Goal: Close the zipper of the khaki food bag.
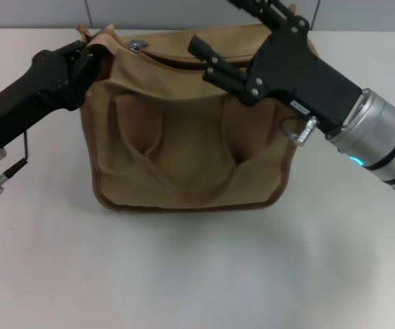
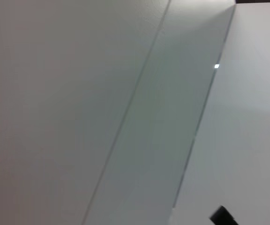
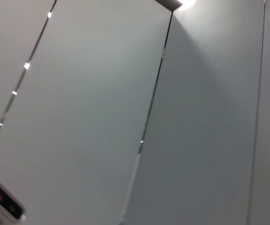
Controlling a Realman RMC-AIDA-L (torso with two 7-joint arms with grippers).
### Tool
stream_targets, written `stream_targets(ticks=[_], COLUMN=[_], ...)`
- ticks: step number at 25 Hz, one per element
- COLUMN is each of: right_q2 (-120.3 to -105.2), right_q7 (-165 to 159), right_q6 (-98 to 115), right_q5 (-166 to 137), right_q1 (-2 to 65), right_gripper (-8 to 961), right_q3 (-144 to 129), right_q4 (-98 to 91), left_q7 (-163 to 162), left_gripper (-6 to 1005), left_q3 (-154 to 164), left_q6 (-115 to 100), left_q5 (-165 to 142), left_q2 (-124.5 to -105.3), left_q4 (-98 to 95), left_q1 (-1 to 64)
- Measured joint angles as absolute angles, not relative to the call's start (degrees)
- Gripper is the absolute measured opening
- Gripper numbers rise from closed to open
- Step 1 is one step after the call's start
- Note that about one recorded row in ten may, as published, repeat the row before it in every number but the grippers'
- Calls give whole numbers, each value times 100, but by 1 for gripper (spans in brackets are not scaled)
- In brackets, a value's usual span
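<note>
Your khaki food bag [image 1: 184,137] sits on the white bench [image 1: 197,274], toward its far side, handles lying flat on the near face. Its top is gaping, and the zipper [image 1: 158,60] shows its silver pull at the left end. Nothing inside can be made out. Your left gripper [image 1: 93,56] is clamped on the bag's upper left corner. Your right gripper [image 1: 208,58] hovers over the opening, its jaws open.

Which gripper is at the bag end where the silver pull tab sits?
The left gripper, holding the khaki food bag's corner beside the pull tab; the right gripper is farther along.
</note>
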State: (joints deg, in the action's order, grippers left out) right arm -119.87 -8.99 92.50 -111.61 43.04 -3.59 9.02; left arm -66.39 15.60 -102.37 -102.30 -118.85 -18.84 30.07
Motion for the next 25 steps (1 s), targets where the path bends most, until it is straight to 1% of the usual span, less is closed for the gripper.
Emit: stream_targets(ticks=[7,11,25], right_q2=[-11988,-11988,-11988], right_q7=[629,2023,2961], right_q6=[8994,8758,7948], right_q5=[-11167,-11174,-11212], right_q1=[4192,4155,4362], right_gripper=[785,785,785], right_q3=[-158,77,437], right_q4=[1330,1627,2070], left_q7=[-6757,-6777,-6776], left_gripper=[29,30,30], left_q3=[1667,1670,1670], left_q6=[-10360,-10318,-10182], left_q5=[-10230,-10236,-10221], left_q2=[-11891,-11893,-11885], left_q4=[-1905,-1908,-1895], left_q1=[3161,3213,3310])
